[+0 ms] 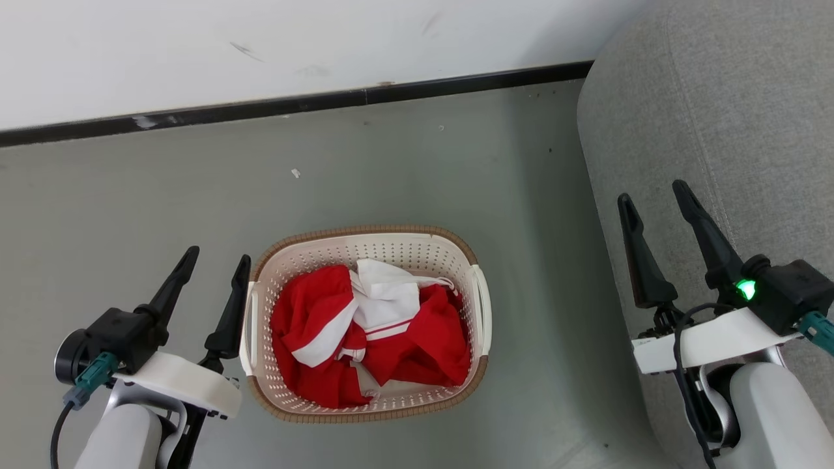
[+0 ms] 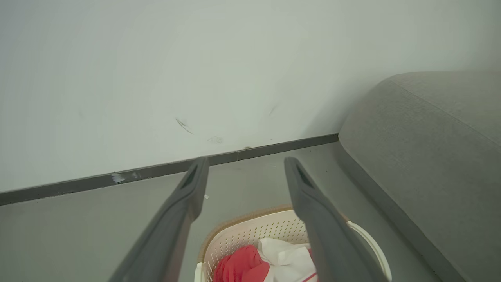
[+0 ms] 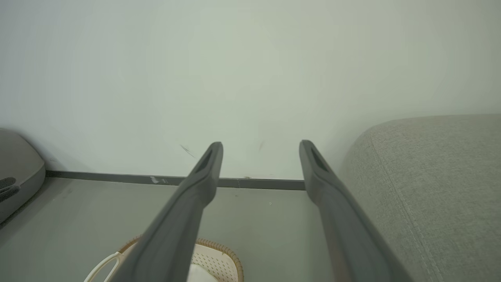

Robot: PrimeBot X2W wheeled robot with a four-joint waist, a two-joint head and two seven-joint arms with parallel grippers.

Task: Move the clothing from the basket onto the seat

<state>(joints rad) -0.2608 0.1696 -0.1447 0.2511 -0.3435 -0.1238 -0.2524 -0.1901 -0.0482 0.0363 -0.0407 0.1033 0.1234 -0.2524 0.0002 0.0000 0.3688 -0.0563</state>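
The red clothing (image 1: 365, 335) with white panels lies crumpled inside the cream basket (image 1: 479, 312) on the floor at the centre of the head view. The left wrist view catches the clothing (image 2: 244, 266) and the basket's rim (image 2: 242, 225) at the bottom. My left gripper (image 1: 218, 258) is open just left of the basket, nothing between its fingers. My right gripper (image 1: 653, 191) is open too, above the left edge of the grey seat (image 1: 730, 117), which fills the right side. The seat (image 3: 434, 188) also shows beside the right fingers.
A white wall (image 1: 260, 39) with a dark baseboard (image 1: 293, 104) runs along the back. Grey floor (image 1: 423, 169) surrounds the basket. A grey rounded object (image 3: 17, 172) sits at the left edge of the right wrist view.
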